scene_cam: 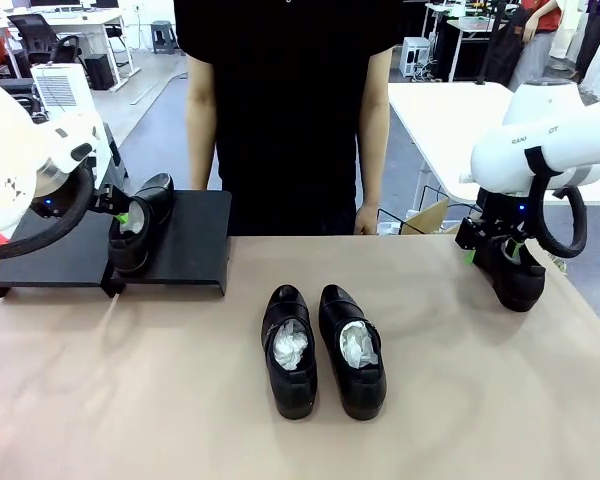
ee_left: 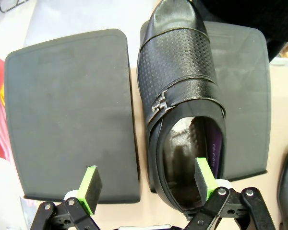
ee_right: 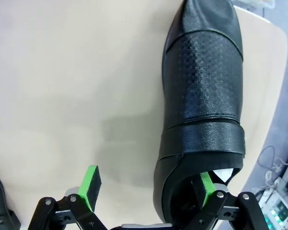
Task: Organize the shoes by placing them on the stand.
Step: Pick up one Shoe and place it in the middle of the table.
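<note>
Across the counter [scene_cam: 130, 400], one shoe [scene_cam: 140, 225] sits on the stand [scene_cam: 195, 235] at ten o'clock, left tool [ee_left: 148, 181] apart astride its side wall, while the right tool [ee_right: 148, 184] (also apart) straddles the three-o'clock shoe [scene_cam: 510, 275], which a glancing close could push off the edge.

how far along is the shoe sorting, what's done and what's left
One shoe sits on the stand, the open left claw straddling its heel side. In hand: the open right claw straddles another shoe at the right edge of the table, ungripped. Left: that one plus the middle pair.
</note>
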